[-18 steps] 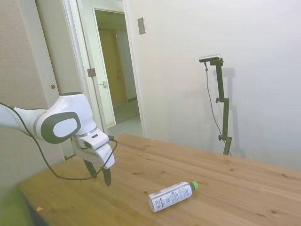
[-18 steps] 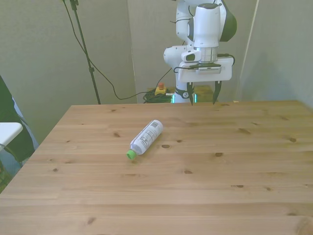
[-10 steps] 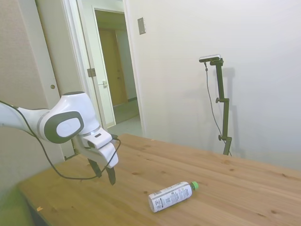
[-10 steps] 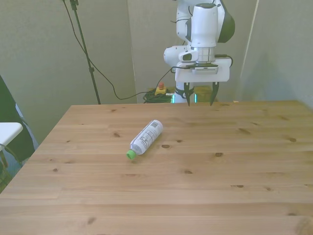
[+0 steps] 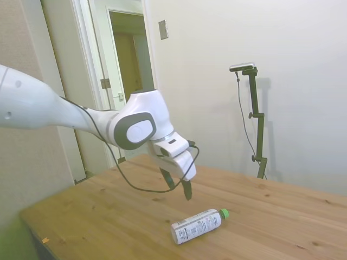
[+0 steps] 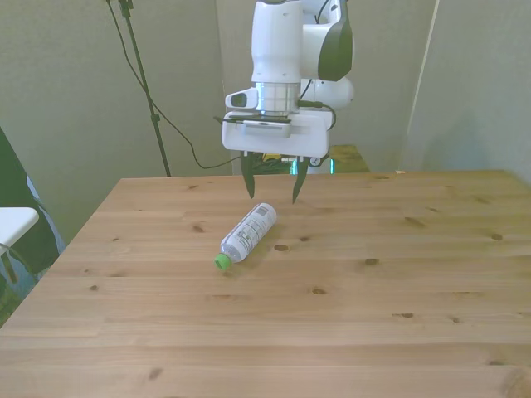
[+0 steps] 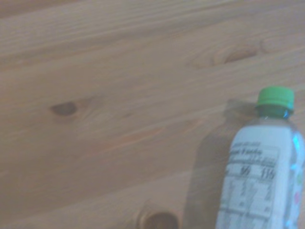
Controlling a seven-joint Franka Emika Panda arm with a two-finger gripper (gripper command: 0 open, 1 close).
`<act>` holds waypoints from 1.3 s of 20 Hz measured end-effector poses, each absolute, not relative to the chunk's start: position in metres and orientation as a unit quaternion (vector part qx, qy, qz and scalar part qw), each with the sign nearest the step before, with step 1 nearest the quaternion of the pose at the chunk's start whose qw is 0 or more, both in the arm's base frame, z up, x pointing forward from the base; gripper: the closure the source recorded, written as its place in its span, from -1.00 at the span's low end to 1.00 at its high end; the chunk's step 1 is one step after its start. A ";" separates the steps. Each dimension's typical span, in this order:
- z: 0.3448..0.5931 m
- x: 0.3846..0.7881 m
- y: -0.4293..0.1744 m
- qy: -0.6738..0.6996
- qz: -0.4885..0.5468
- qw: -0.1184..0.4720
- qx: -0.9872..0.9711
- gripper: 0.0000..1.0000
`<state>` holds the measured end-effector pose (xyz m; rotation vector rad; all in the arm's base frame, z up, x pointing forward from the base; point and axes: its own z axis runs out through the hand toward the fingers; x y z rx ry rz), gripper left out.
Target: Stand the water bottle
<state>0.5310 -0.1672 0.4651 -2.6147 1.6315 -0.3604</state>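
The water bottle is lying on its side on the counter, green cap pointing to seven o'clock in the front view, while the gripper, jaws apart, is hovering above its base end; likely light, smooth and rollable, it is best pinched across the labelled middle.

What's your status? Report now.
Gripper open, above the bottle's base end. Water bottle lying flat on table. Nothing in the way.
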 end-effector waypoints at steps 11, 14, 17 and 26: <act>0.419 0.592 -0.247 0.574 -0.106 0.001 -0.812 -1.00; 0.396 0.605 -0.250 0.574 -0.095 -0.007 -0.813 -1.00; 0.378 0.613 -0.252 0.575 -0.086 -0.014 -0.814 -1.00; 0.353 0.626 -0.250 0.579 -0.069 -0.016 -0.812 1.00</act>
